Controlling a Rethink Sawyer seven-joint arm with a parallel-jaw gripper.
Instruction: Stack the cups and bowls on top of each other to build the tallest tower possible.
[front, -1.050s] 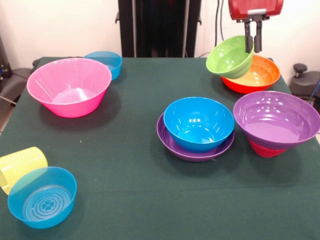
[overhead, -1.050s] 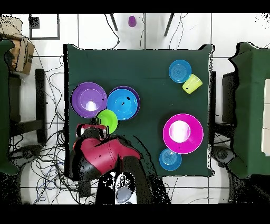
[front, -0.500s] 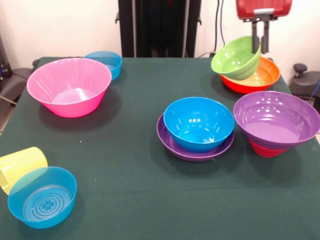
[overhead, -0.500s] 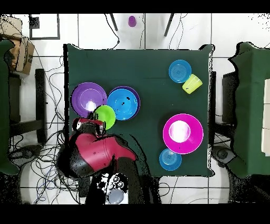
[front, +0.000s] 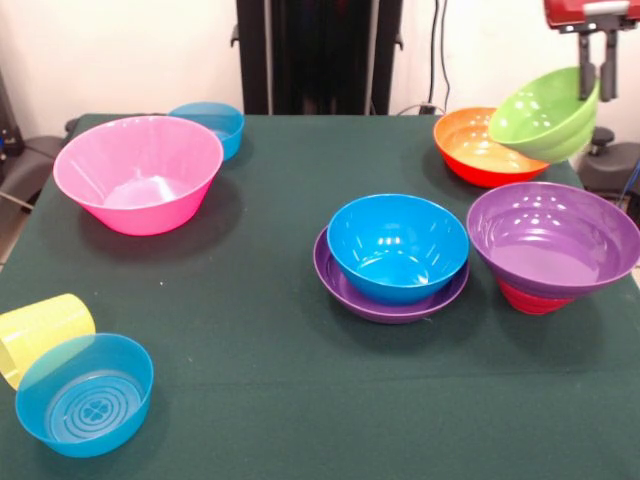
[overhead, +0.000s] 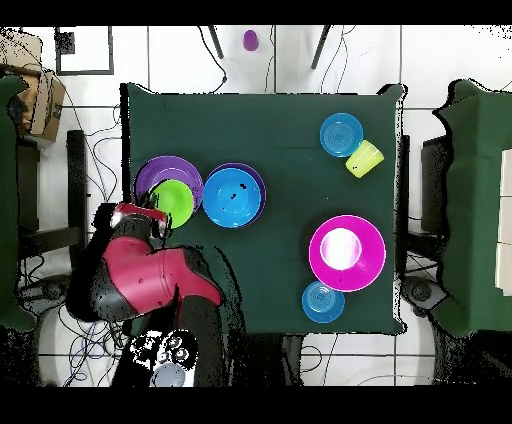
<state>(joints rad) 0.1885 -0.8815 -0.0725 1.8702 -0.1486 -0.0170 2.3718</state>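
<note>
high above the counter (front: 270, 330), the end effector (front: 594, 82) pinches the rim of a tilted green bowl (front: 545, 113), held in the air over a wide purple bowl (front: 553, 237) that sits on what looks like a red bowl (front: 525, 298). just behind stands an orange bowl (front: 470, 147). beside them a blue bowl (front: 397, 245) rests in a second purple bowl (front: 385, 297). well apart sit a pink bowl (front: 138, 171) and a ribbed yellow cup (front: 40, 332).

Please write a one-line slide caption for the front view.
Gripper holds a tilted green plastic bowl by its rim above the wide purple bowl.
</note>
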